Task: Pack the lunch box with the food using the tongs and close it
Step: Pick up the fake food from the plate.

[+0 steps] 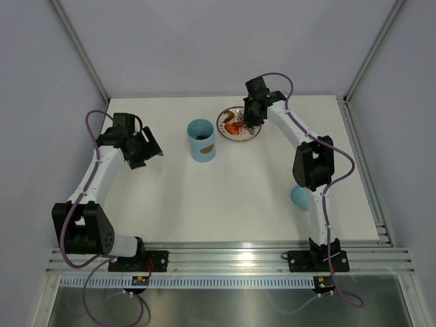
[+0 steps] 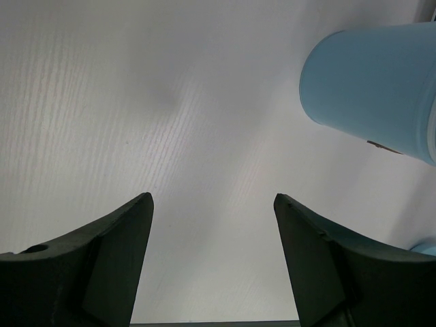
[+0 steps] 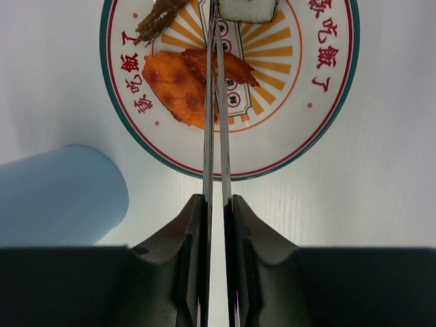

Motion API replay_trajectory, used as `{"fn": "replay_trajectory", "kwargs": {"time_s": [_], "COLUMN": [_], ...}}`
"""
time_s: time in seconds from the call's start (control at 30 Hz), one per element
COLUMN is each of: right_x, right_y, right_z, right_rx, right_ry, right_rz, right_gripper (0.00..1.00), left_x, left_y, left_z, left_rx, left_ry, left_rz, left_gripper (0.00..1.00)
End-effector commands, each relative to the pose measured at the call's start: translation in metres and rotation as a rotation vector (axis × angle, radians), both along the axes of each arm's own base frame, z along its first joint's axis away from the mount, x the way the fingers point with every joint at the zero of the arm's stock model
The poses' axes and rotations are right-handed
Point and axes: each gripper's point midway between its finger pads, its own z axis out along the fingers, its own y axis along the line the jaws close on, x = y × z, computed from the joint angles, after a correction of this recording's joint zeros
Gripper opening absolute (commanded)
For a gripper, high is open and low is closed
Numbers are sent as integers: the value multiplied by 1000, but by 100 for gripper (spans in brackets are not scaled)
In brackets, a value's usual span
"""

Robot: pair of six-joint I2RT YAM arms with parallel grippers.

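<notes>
Right gripper (image 3: 216,201) pinched narrow on the tongs (image 3: 216,102); left gripper (image 2: 211,195) spread wide, holding nothing.

The tongs' arms run almost together across the food (image 3: 178,85) (orange pieces, a brown strip, a pale piece near the middle), all lying inside the plate (image 3: 320,116) rim. The lunch box (image 1: 201,139) stands upright and uncovered beside the plate, not touching it, with bare table (image 1: 225,204) between it and the left gripper. Its lid (image 1: 298,197) lies by the right arm, nearer the table's right edge.
</notes>
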Motion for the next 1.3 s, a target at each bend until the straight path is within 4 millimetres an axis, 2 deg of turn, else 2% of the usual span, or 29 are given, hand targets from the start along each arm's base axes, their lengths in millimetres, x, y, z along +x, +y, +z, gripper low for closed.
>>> {"fn": "replay_trajectory", "kwargs": {"time_s": [0.0,0.07,0.3,0.47,0.67,0.8,0.87,1.03,1.27], "right_x": [-10,-15,-41,-46,-39,-27,-22,-10,-2], "right_y": [-1,-2,3,3,9,15,17,23,36], "right_z": [43,49,50,58,61,63,57,58,45], "right_rx": [58,61,62,51,66,82,79,105,143], "right_ry": [-58,-63,-13,-19,-32,-53,-47,-65,-34], "right_rz": [-1,3,76,99,118,111,102,72,58], "right_gripper": [15,15,14,15,18,32,36,44,48], "left_x": [2,1,1,1,0,0,0,0,0], "left_y": [1,1,1,1,2,3,3,4,4], "left_z": [6,6,6,8,9,9,10,11,11], "left_rx": [2,1,0,-3,0,5,3,11,13], "left_ry": [-39,-39,-40,-44,-46,-44,-43,-43,-40], "left_rz": [-7,-6,-7,-3,2,4,7,7,9], "left_gripper": [76,76,76,76,76,76,76,76,76]}}
